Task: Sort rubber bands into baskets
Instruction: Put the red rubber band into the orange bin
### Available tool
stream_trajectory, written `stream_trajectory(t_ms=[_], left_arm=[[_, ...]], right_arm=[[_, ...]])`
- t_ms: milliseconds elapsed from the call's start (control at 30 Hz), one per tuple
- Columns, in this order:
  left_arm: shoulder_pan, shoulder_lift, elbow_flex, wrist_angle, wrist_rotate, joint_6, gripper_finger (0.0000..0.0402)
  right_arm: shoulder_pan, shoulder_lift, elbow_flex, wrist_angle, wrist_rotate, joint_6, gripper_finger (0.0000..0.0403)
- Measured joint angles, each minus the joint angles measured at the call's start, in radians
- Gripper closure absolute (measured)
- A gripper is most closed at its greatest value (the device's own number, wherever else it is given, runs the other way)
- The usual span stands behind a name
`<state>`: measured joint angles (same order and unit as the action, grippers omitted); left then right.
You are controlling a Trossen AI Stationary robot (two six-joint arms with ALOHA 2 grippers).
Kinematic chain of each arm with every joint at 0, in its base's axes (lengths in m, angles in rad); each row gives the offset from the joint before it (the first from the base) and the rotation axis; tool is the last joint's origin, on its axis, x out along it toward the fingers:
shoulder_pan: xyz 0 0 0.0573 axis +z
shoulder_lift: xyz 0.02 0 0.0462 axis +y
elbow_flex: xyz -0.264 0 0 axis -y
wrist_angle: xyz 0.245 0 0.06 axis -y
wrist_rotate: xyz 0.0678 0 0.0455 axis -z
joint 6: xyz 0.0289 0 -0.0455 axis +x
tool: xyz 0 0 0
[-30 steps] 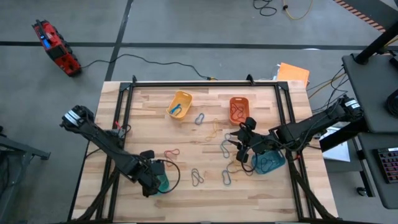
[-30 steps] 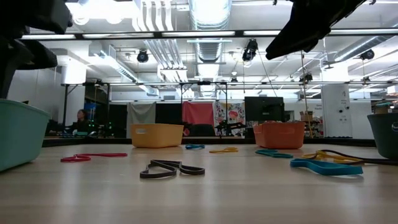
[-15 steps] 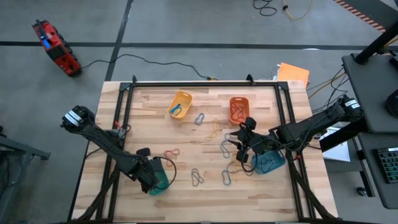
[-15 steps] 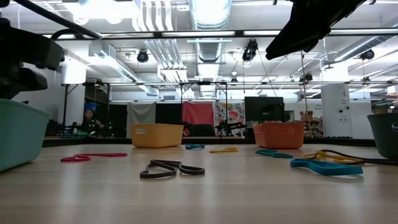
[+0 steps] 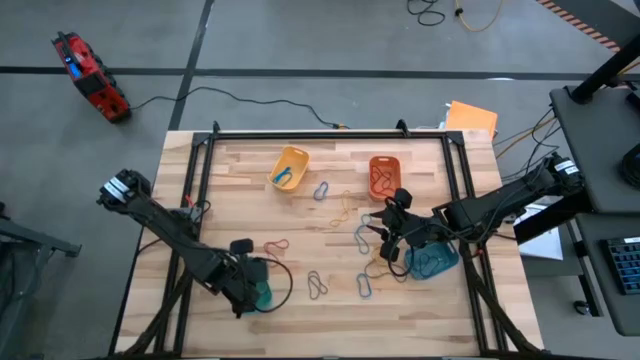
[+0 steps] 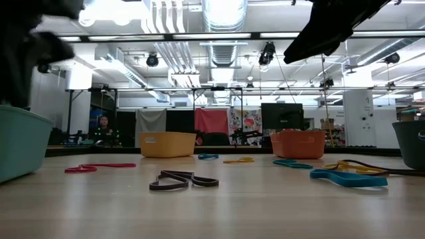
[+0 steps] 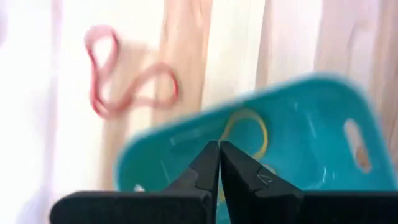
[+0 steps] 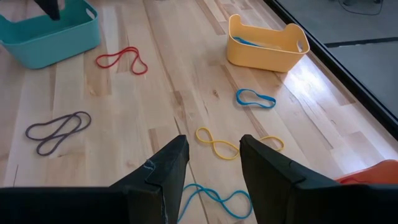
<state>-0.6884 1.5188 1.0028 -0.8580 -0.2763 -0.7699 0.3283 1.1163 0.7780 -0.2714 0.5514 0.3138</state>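
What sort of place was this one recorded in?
Likely a robotics lab or workshop hall: exposed ceiling ducts, a bare concrete floor with loose cables, and a wooden table in a black frame.

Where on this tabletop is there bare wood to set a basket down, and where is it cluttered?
Bare wood lies along the table's left side, between the yellow basket and the left arm, and along the near edge below the grey bands. It is crowded between the orange basket and the right gripper, where loose bands cluster.
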Motion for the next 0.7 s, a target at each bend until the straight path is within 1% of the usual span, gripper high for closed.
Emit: stream_trajectory(t_ms=[67, 167, 433, 567, 700], left_arm=[[0.006, -0.003, 0.033, -0.009, -0.037, 0.053, 0.0402], [0.030, -0.016, 0.059, -0.013, -0.057, 0.123, 0.0402], [0.162, -0.050, 0.059, -0.011, -0.081, 0.308, 0.0402], [0.231, -0.053, 0.050, 0.001, -0.073, 0.406, 0.0402], [0.293, -0.067, 0.010, 0.083, -0.014, 0.506, 0.0402]], right_arm=[[0.000, 0.000, 0.000, 0.000, 0.000, 0.000, 0.0261], [0.000, 0.000, 0.000, 0.000, 0.000, 0.000, 0.0261], [0.000, 0.000, 0.000, 0.002, 0.000, 0.000, 0.0261], [0.000, 0.000, 0.000, 0.002, 0.001, -0.002, 0.0261], [-0.002, 0.000, 0.000, 0.002, 0.004, -0.004, 0.0261]])
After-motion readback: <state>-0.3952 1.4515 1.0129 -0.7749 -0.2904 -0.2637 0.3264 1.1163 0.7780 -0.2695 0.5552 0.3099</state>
